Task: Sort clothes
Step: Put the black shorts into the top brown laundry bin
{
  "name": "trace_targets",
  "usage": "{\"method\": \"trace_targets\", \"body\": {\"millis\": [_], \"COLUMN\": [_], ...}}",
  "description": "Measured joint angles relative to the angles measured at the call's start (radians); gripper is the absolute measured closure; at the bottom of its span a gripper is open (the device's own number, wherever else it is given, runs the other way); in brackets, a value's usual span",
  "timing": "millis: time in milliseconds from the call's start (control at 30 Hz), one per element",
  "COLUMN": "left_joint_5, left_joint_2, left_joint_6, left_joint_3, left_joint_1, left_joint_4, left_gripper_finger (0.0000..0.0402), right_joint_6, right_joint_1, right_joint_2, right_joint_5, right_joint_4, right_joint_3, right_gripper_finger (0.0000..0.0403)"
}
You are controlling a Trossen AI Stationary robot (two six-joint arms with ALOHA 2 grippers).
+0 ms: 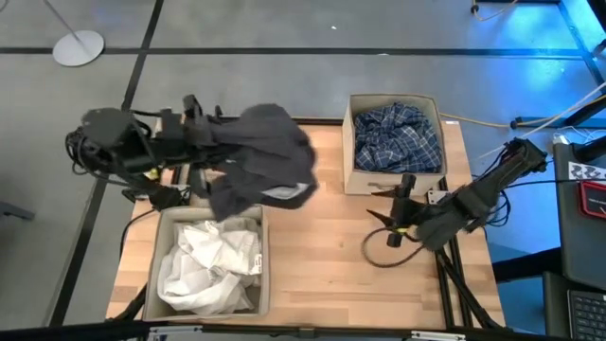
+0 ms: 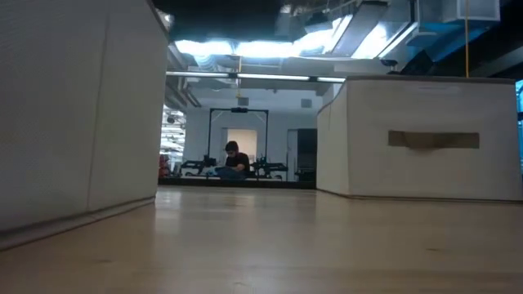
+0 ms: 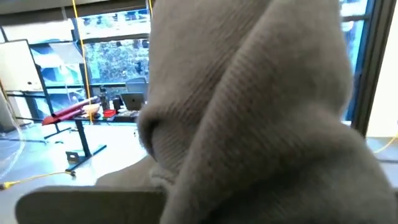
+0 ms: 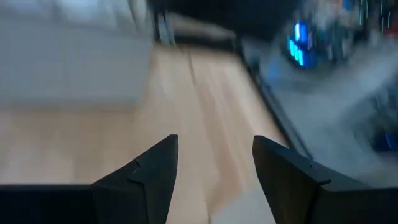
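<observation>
Two bins already have clothes in them, so you're well into the sort by the look of it; the white garments (image 1: 210, 265) are heaped in the near-left beige bin (image 1: 155, 248), and the blue-white plaid shirt (image 1: 398, 137) fills the far-right bin (image 1: 349, 142); one piece is up in the air right now, the dark grey garment (image 1: 260, 161), hanging off your left gripper (image 1: 201, 133) over the far-left part of the table, just beyond the white bin's far edge; the fabric drapes right over the fingers, and in the left wrist view grey cloth (image 3: 261, 118) blocks the middle and right, so I judge the gripper clamped on it rather than see the pinch itself; your right gripper (image 1: 405, 204) is moving well above the right side of the table, just near of the plaid bin, fingers (image 4: 149, 171) spread with nothing between them; I can't spot any teal or dark green piece from above, so whether they are buried in a bin I cannot say; what's left, as I read it, is landing this grey one in its bin; the wooden table (image 1: 322, 256) shows no loose garments lying on it; in the low view the two bins flank the boards, and far back in the room a person (image 2: 235, 160) sits under bright ceiling lights.
</observation>
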Motion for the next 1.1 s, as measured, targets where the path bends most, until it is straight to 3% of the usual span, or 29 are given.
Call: {"method": "trace_targets", "body": {"millis": [133,267,367,567,733,933,1100], "left_joint_5": [0.058,0.157,0.251,0.422,0.536,0.574,0.574], "left_joint_2": [0.047,0.105,0.146,0.238,0.28,0.307,0.324], "left_joint_6": [0.006,0.006,0.016,0.058,0.082,0.088,0.094], "left_joint_3": [0.0,0.0,0.0,0.0,0.0,0.0,0.0], "left_joint_1": [0.042,0.093,0.136,0.203,0.221,0.232,0.235], "left_joint_4": [-0.021,-0.041,-0.034,-0.03,0.014,0.018,0.027], "left_gripper_finger": [0.0332,0.0332,0.0332,0.0332,0.0332,0.0332,0.0332], "right_joint_6": [-0.319,-0.59,-0.705,-0.721,-0.672,-0.575,-0.493], "right_joint_1": [0.0,-0.002,-0.022,-0.123,-0.215,-0.312,-0.353], "right_joint_2": [-0.039,-0.055,-0.055,-0.052,-0.049,-0.009,0.052], "right_joint_5": [-0.013,-0.102,-0.191,-0.371,-0.447,-0.609,-0.651], "right_joint_4": [0.239,0.459,0.563,0.583,0.578,0.574,0.58], "right_joint_3": [0.098,0.156,0.183,0.196,0.196,0.196,0.196], "right_gripper_finger": [0.0189,0.0189,0.0189,0.0189,0.0169,0.0104,0.0073]}}
